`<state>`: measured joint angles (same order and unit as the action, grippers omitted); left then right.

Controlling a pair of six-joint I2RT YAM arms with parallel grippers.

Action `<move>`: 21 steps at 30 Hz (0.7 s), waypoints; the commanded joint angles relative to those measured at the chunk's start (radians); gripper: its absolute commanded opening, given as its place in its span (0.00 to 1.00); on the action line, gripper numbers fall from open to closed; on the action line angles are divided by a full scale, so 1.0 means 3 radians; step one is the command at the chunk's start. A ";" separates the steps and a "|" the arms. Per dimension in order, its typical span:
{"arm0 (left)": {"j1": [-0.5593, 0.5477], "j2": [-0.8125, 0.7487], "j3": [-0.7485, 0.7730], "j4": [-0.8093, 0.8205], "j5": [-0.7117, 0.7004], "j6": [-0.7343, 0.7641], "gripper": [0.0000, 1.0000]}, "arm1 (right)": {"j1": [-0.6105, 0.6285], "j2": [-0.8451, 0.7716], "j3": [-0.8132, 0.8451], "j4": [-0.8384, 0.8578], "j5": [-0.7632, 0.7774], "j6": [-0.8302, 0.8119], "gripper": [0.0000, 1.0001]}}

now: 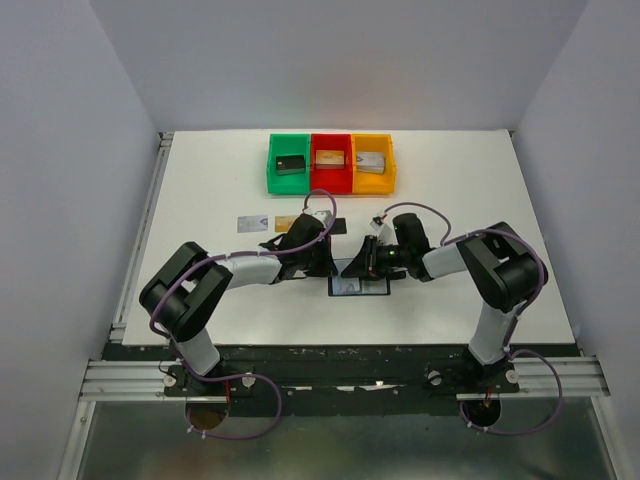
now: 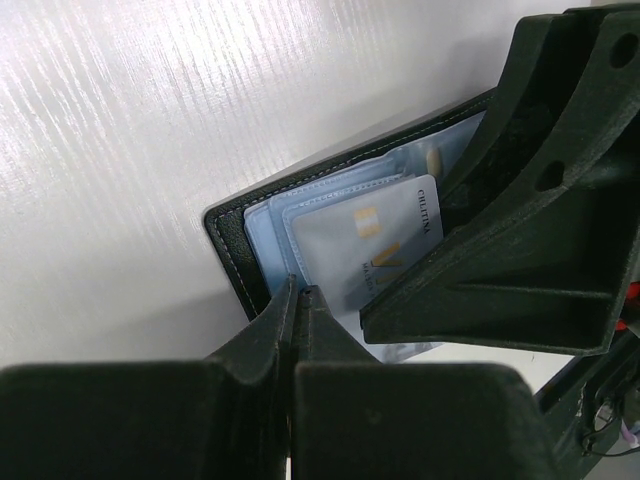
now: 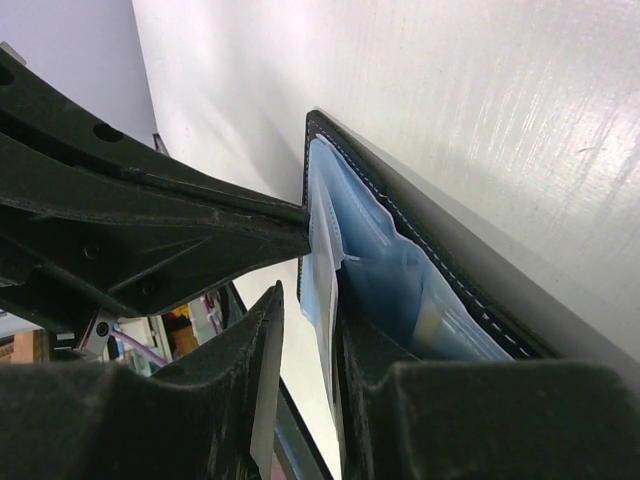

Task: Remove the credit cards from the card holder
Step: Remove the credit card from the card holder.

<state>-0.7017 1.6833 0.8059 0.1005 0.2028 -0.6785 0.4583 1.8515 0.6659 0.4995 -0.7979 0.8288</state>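
The card holder (image 1: 360,287) lies open on the table between the arms, black outside with blue-grey lining (image 2: 265,225). A pale silver-grey credit card (image 2: 365,245) sticks partway out of a slot; a tan card edge (image 2: 433,160) shows in a deeper slot. My left gripper (image 2: 298,296) is shut, its tips pinching the edge of a card pocket. My right gripper (image 3: 305,310) stands open, jaws apart around the thin edge of a blue-grey pocket flap (image 3: 325,270), which rests against one finger. A silver-grey card (image 1: 250,224), a tan card (image 1: 284,222) and a black card (image 1: 335,222) lie loose on the table.
Green (image 1: 272,170), red (image 1: 331,182) and yellow (image 1: 390,170) bins stand in a row at the back, each with a small block inside. Both grippers crowd together over the holder; the right gripper's body (image 2: 520,260) fills the right of the left wrist view.
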 commanded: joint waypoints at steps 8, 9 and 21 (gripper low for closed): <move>-0.0018 0.0101 -0.0012 -0.0309 -0.0154 -0.0070 0.00 | 0.0032 -0.0388 0.0076 -0.0525 0.0169 -0.0313 0.31; -0.0013 0.0101 -0.0017 -0.0315 -0.0164 -0.0080 0.00 | 0.0032 -0.0409 0.0076 -0.0550 0.0169 -0.0323 0.31; 0.0007 0.0126 -0.0017 -0.0330 -0.0210 -0.0091 0.00 | 0.0027 -0.0613 0.0143 -0.0913 0.0282 -0.0507 0.30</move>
<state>-0.7013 1.6836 0.8074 0.0834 0.1837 -0.7063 0.4591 1.7058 0.6819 0.2779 -0.7380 0.7132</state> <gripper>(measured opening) 0.028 0.304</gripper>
